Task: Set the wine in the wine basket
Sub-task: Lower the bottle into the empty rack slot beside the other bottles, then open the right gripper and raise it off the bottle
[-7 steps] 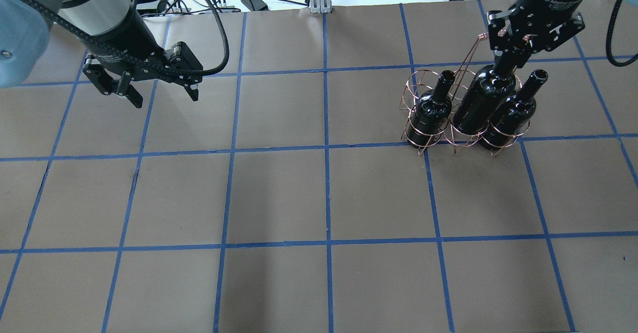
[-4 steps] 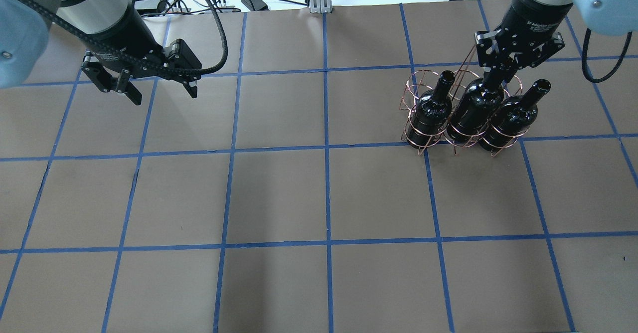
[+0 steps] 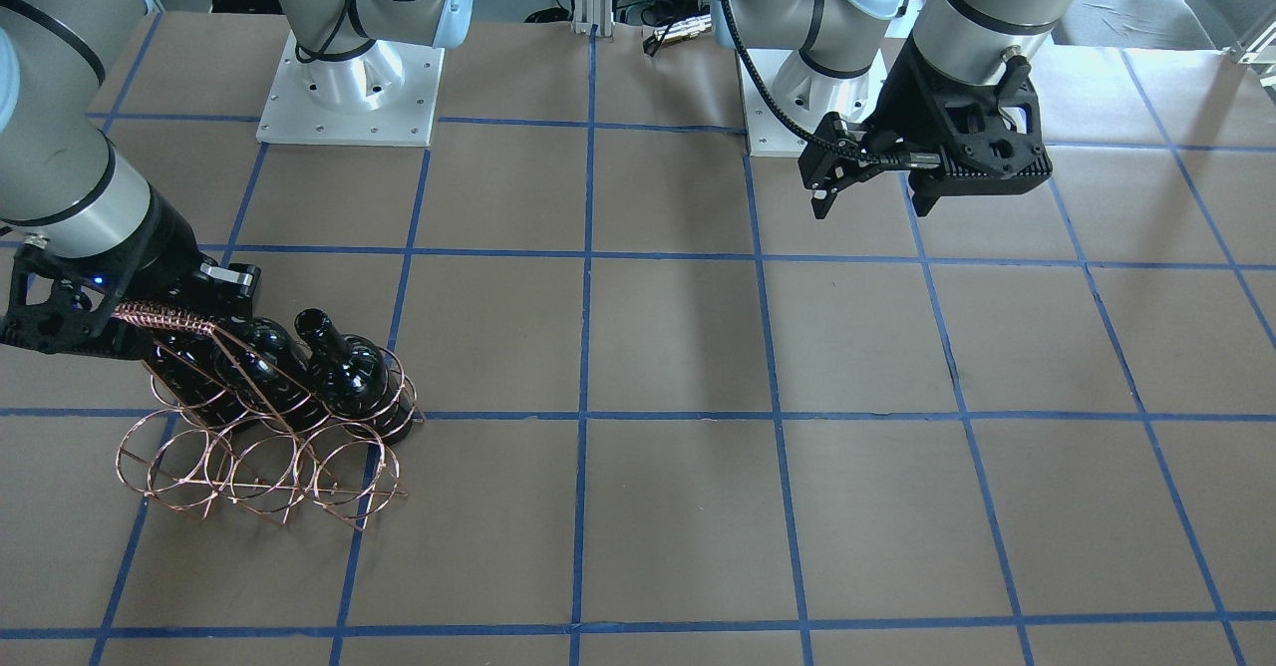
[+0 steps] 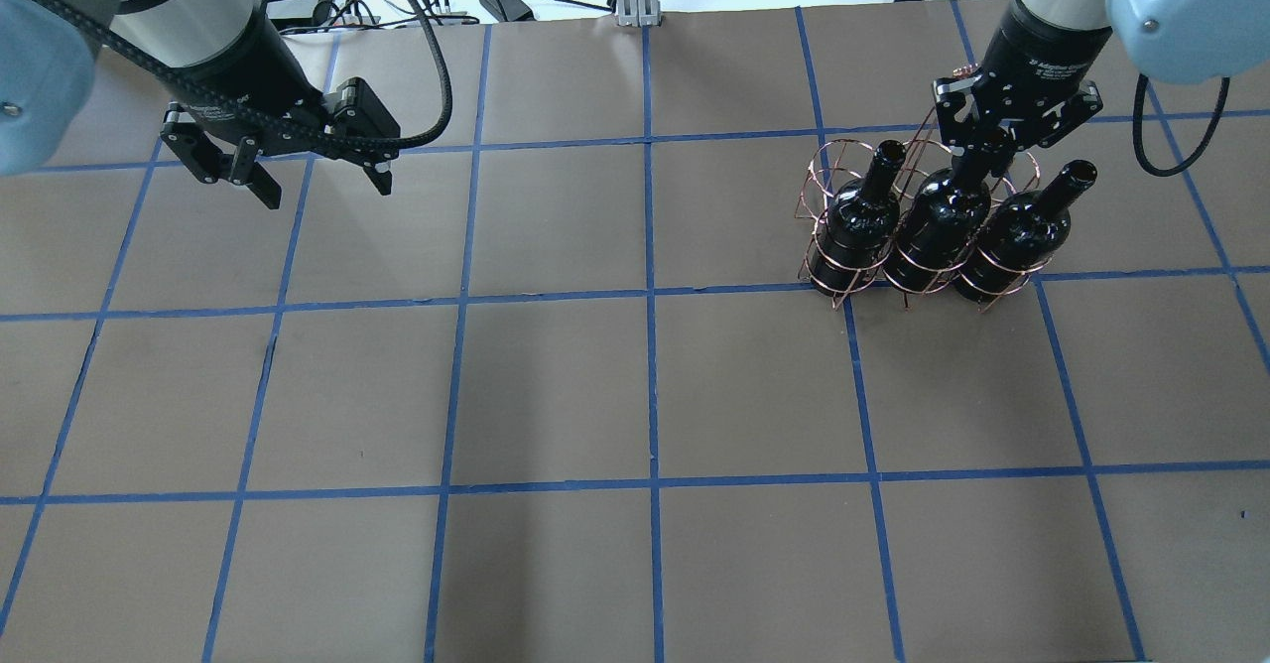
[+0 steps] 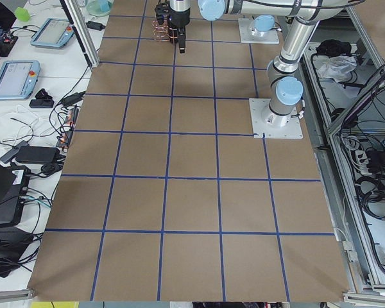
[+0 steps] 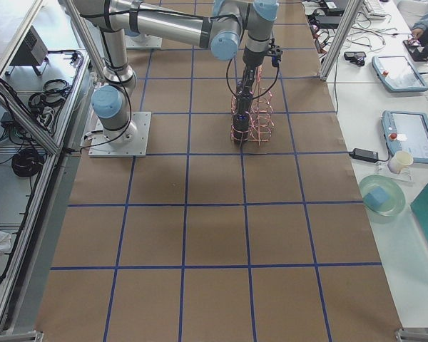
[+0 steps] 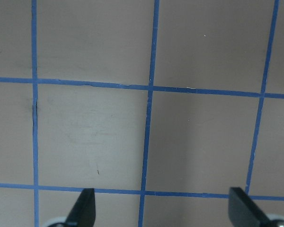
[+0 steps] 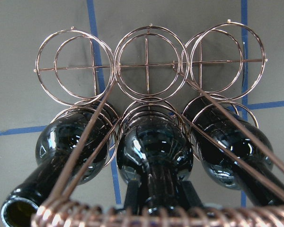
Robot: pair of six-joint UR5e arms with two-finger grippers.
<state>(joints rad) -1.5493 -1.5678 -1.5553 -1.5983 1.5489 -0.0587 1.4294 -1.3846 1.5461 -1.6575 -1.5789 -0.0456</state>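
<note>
On the brown gridded table (image 4: 635, 395), the wine (image 4: 938, 231) had sunk since a second before into the middle ring of the basket (image 8: 146, 65), level with the two neighbouring bottles (image 4: 858, 221). Behind it, the right gripper (image 4: 984, 147) remained clamped on its neck. The left gripper (image 4: 325, 190) hung spread wide, well apart.

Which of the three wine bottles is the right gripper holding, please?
The middle bottle: the right gripper is shut on its neck; the outer bottles stand free.
</note>
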